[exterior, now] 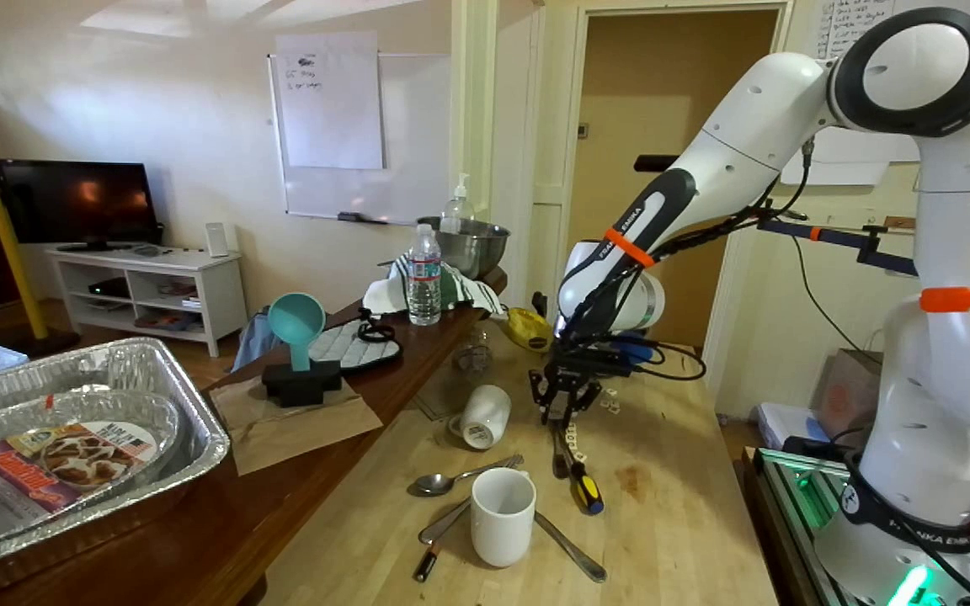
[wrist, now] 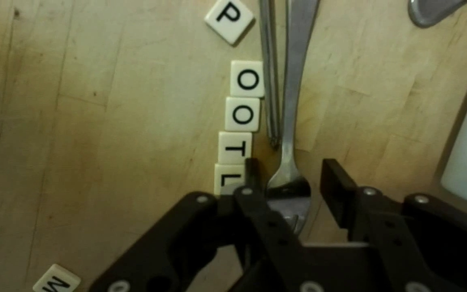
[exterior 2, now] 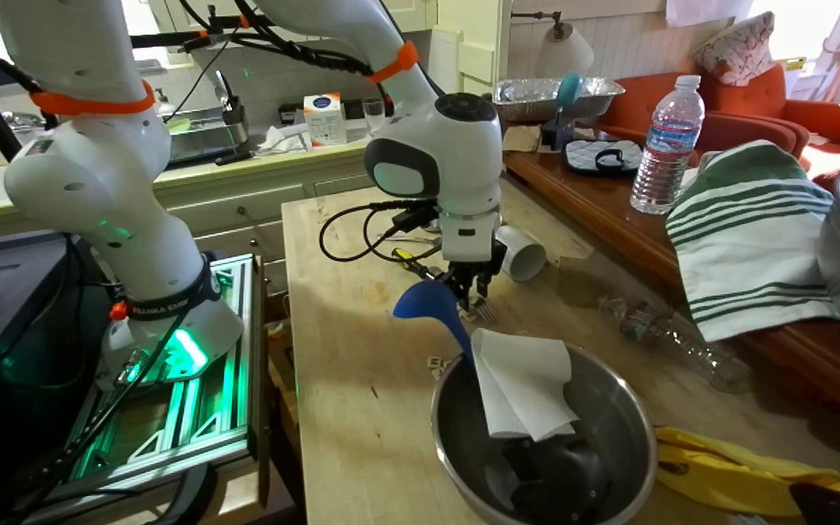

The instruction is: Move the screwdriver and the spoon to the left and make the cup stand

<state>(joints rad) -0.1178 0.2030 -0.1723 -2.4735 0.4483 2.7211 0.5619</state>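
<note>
Pincer (wrist: 290, 178) with jaws apart, downward over a fork (wrist: 295, 89), arm (exterior: 738, 143) in a high arch

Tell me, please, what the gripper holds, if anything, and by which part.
Nothing is held: the gripper stands open, and the wrist view shows the head of the fork between its jaws, unclamped.

Light (exterior: 148, 21) falls on a cream wall (exterior: 199, 118) behind a low white stand (exterior: 224, 295) bearing a black television (exterior: 77, 206).
</note>
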